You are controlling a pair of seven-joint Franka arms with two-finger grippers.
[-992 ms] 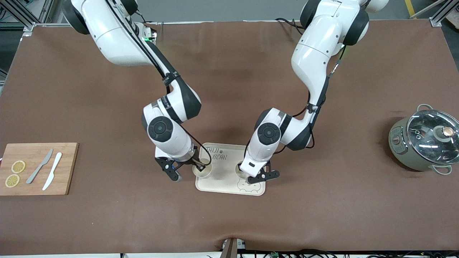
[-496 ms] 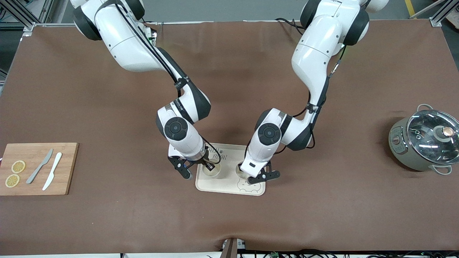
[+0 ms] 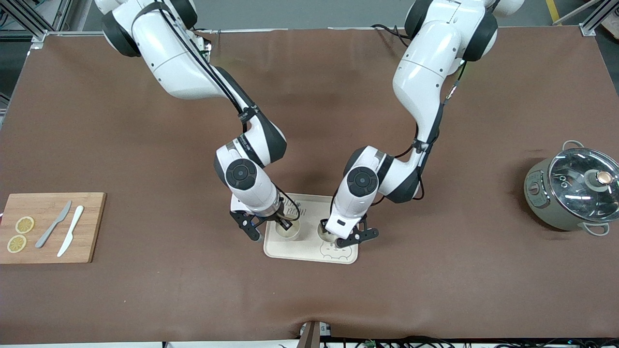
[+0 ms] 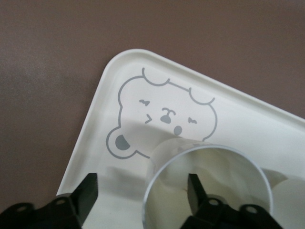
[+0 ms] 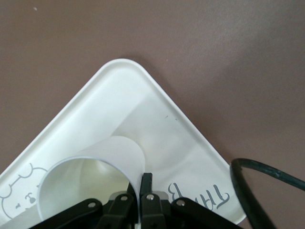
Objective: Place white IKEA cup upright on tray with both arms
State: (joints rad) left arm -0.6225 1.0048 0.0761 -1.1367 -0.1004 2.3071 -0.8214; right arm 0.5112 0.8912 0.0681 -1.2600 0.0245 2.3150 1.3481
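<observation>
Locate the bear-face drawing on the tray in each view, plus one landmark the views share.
Front view: bear-face drawing sits at the tray's camera-side edge, toward the left arm's end, just below the left end effector.
Left wrist view: the drawing fills the tray's rounded corner, above the cup.
Right wrist view: only a sliver at the picture's edge.
Shared landmark: the tray's raised rim.

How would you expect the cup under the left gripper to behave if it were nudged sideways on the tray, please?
The cup stands upright on the tray, mouth up, with the open left gripper straddling its rim. Its wall looks thin, so it is probably light and would slide easily on the smooth tray. Being taller than its narrow base, a push near the rim might tip it rather than shift it.
</observation>
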